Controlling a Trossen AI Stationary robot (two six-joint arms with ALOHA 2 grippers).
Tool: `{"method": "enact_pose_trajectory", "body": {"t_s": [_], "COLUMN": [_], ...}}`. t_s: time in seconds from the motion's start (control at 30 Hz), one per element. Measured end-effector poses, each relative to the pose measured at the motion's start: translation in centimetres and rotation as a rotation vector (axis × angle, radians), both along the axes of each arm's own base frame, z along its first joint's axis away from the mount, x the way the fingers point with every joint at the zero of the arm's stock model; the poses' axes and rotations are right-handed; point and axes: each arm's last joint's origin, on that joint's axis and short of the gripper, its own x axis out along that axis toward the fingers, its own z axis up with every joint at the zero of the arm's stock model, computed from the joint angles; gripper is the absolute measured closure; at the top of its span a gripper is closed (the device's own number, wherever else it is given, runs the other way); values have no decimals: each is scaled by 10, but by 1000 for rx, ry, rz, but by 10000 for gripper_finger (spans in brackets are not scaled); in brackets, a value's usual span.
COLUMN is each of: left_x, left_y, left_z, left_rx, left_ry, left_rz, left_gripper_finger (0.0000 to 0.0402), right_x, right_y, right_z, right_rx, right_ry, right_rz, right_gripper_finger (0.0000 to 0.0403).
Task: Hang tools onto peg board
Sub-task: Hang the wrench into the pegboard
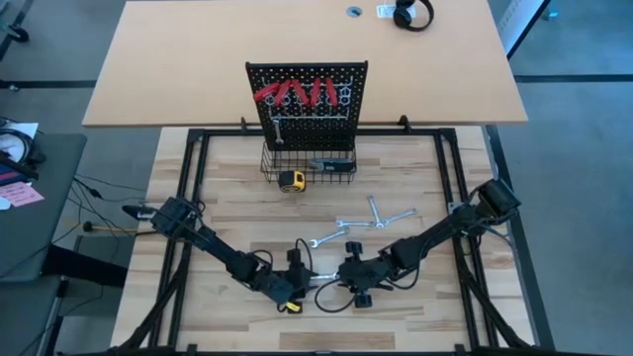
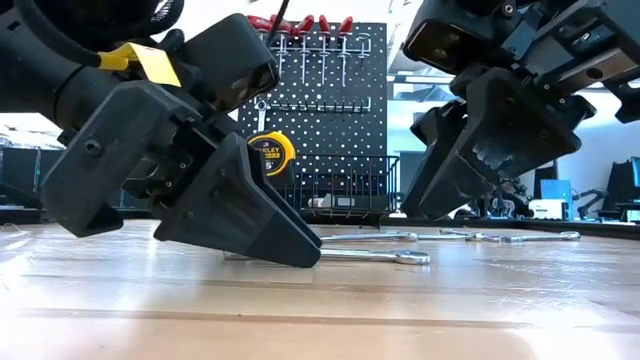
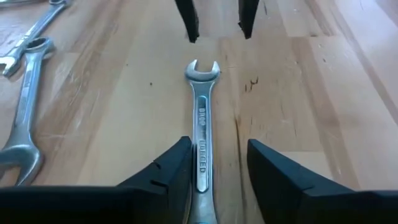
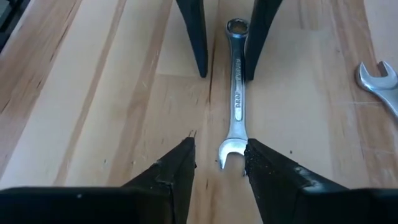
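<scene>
A silver wrench (image 3: 201, 134) lies flat on the table (image 1: 415, 297), between the two claws. The left claw (image 3: 217, 168) is open around its ring end, and the right claw (image 4: 219, 163) is open at its forked end. The peg board (image 1: 307, 104) stands well apart.

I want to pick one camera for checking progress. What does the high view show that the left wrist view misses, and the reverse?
Only the high view shows the peg board with red-handled pliers hanging, the wire basket, a yellow tape measure and both arms. Only the left wrist view shows the left gripper with its fingers either side of a wrench, touching or not unclear. Both show that wrench and loose wrenches on the table.
</scene>
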Motion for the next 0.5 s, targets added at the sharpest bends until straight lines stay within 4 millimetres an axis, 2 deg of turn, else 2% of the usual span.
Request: {"method": "enact_pose_trajectory", "body": {"t_s": [0.13, 0.27, 0.37, 0.5], "left_x": [-2, -3, -2, -1], "left_y": [1, 4, 7, 9], "left_z": [-3, -16, -27, -30], "left_rx": [-10, -26, -65, -94], "left_ry": [13, 51, 88, 116], "left_rz": [15, 49, 40, 40], "left_gripper_finger": [270, 296, 329, 384], "right_x": [0, 0, 0, -1], "right_y": [0, 1, 1, 4], "right_z": [0, 0, 1, 1], "right_rx": [0, -2, -2, -12], "right_ry": [-1, -2, -6, -15], "right_rz": [0, 2, 6, 29], "right_gripper_finger": [255, 255, 255, 255]}}
